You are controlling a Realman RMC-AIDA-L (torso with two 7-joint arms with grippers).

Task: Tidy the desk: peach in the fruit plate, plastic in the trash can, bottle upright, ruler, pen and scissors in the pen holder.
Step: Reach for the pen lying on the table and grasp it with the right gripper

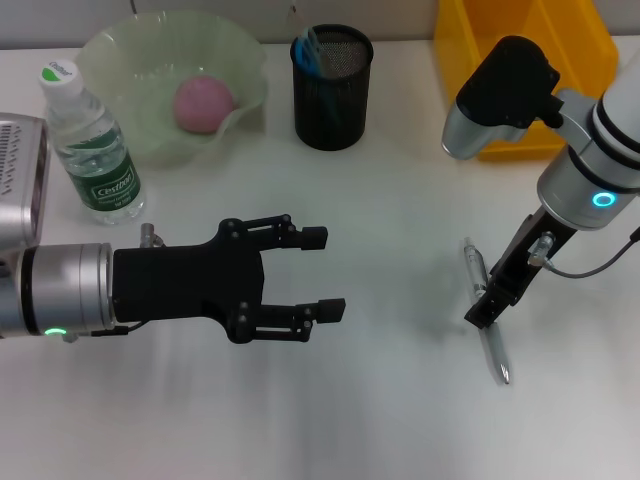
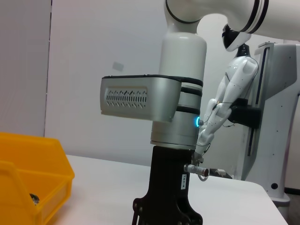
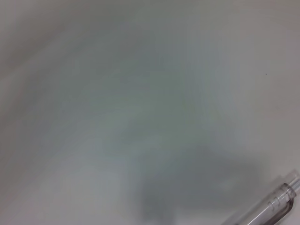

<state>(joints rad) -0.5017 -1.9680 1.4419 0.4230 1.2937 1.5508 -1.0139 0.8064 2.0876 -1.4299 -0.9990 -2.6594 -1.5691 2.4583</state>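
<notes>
right gripper (image 1: 483,310) low at pen (image 1: 487,318), finger state cannot be told | left gripper (image 1: 322,274) spread, idle over desk (image 1: 400,420) | risk: thin pen rolls away, pinch misses

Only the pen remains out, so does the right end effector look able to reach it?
Probably yes: the right end effector is right at the clear-barrelled pen on the bare white desk, nothing between.

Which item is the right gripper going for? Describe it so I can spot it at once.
On the white desk, in front of the yellow trash can, the right gripper is down at the pen. It is a slim clear-and-silver stick lying flat, the only loose item there.
</notes>
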